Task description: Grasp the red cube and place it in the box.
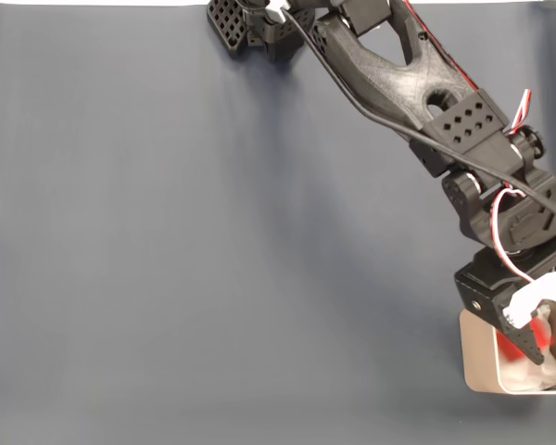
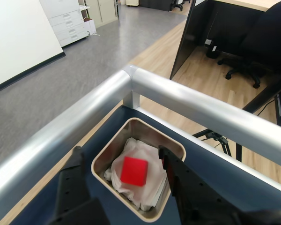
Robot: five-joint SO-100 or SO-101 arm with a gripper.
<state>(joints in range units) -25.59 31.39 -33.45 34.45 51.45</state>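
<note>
The red cube is inside the beige box, over the crumpled white paper. It looks slightly blurred, and I cannot tell whether it rests on the paper or hangs just above it. My gripper is open above the box, one dark finger on each side of the cube and neither touching it. In the fixed view the gripper hangs over the box at the lower right corner of the mat, with part of the cube showing red beside the fingers.
A dark blue-grey mat covers the table. The black arm reaches from its base at the top edge down to the right. A silver rail runs along the table edge just behind the box.
</note>
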